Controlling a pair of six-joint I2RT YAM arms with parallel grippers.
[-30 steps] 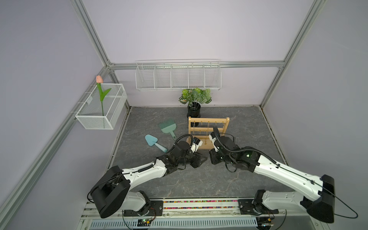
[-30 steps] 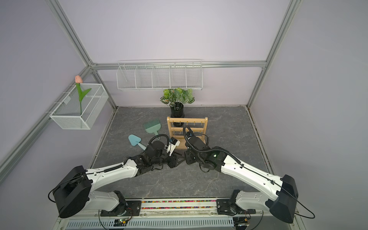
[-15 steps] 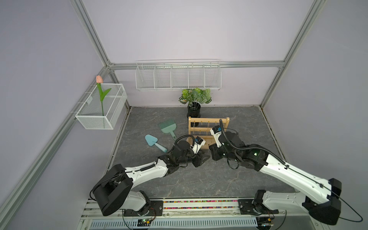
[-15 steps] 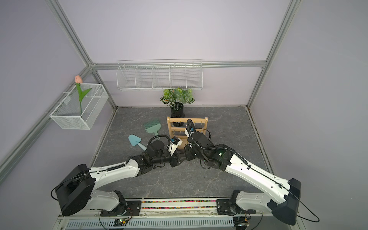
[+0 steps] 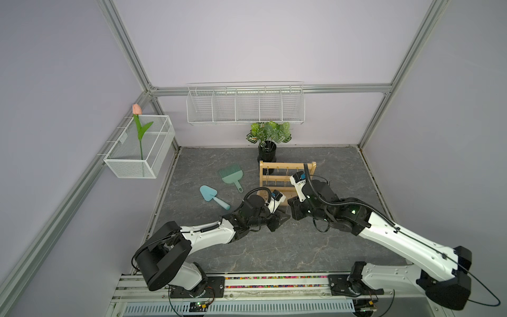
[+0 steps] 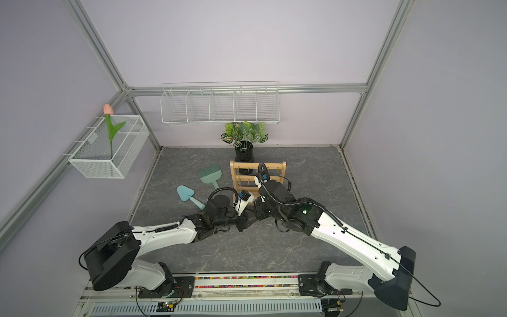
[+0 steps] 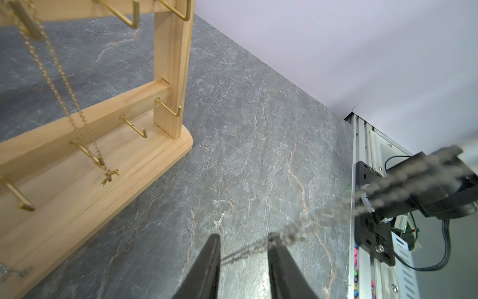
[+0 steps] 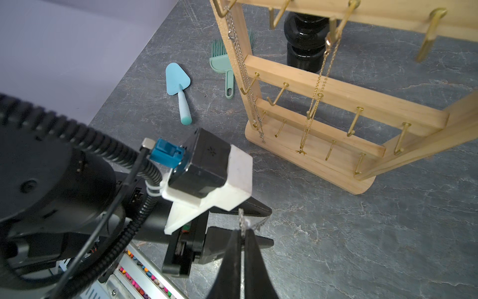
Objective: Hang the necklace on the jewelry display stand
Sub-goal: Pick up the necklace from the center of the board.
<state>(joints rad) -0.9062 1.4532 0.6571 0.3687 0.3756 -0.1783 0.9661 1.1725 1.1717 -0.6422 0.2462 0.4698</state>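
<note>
The jewelry display stand [image 5: 274, 179] [image 6: 240, 179] is a light wood rack with gold hooks, standing mid-table. My right gripper [image 8: 242, 231] is shut on a thin silver necklace [image 8: 241, 220], just in front of the stand's base [image 8: 323, 165]. From there the chain [image 7: 292, 234] runs across to my left gripper [image 7: 244, 236], whose jaws stand apart with the chain passing between the fingertips. In both top views the two grippers [image 5: 284, 218] [image 6: 248, 219] meet tip to tip. A gold cross necklace [image 7: 108, 177] and a silver chain [image 8: 243, 70] hang on the stand.
A black pot with a leafy plant [image 5: 267, 137] stands behind the stand. A green brush [image 5: 231, 175] and a blue trowel [image 5: 210, 193] lie to its left. White wire baskets hang on the back wall [image 5: 245, 105] and the left wall [image 5: 140, 149].
My right wrist has lifted almost straight up with the chain. The left gripper's jaws have drawn closer together around the chain.
</note>
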